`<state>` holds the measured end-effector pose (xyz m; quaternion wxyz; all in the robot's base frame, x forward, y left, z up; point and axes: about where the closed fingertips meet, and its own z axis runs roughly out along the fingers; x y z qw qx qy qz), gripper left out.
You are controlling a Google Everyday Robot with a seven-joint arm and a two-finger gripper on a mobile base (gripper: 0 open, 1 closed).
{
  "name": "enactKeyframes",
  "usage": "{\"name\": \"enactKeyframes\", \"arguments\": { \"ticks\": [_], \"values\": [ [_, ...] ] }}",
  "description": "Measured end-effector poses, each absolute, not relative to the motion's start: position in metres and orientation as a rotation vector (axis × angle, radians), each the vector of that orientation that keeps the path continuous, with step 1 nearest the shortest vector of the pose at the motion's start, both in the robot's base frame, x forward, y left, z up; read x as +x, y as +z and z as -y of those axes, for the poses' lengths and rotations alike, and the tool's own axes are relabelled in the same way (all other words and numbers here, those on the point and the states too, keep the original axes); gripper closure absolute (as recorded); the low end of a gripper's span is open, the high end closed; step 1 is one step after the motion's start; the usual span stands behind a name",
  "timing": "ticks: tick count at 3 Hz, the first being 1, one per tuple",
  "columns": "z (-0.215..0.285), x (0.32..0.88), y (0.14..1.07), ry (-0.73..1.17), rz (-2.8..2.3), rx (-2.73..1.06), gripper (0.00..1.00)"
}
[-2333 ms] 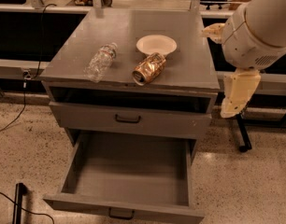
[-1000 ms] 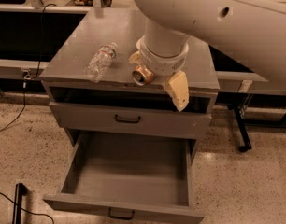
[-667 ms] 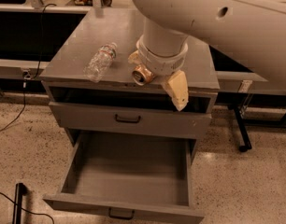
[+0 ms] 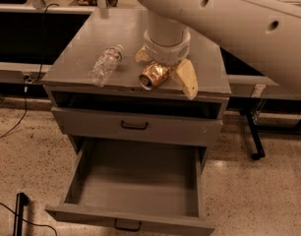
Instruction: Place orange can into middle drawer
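Observation:
The orange can [image 4: 153, 75] lies on its side near the front edge of the grey cabinet top [image 4: 76, 63], silver end facing front-left. My gripper [image 4: 165, 75] comes down from above and straddles the can. One tan finger [image 4: 187, 80] is at the can's right, the other [image 4: 142, 54] behind its left, with a wide gap between them. The middle drawer [image 4: 135, 181] is pulled fully open below, and its inside looks bare. Its black handle [image 4: 127, 225] is at the bottom edge of the view.
A clear plastic water bottle [image 4: 105, 65] lies on the cabinet top left of the can. The upper drawer [image 4: 134, 126] is shut. My large arm [image 4: 229, 18] crosses the upper right. A black cable [image 4: 17, 215] lies on the floor at the left, and a black stand leg [image 4: 254, 136] at the right.
My gripper has shifted so its fingers now stand on either side of the can instead of off to its right. The can has stayed on the cabinet top.

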<state>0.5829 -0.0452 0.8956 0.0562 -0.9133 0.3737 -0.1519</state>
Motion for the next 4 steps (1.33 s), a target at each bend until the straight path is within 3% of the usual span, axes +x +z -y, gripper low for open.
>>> {"name": "enactKeyframes", "arguments": {
  "ticks": [1,4],
  "values": [
    [0.049,0.613,0.902,-0.477,-1.078,-2.817,0.0],
    [0.051,0.629,0.882,-0.565,-1.092,-2.953,0.0]
  ]
}}
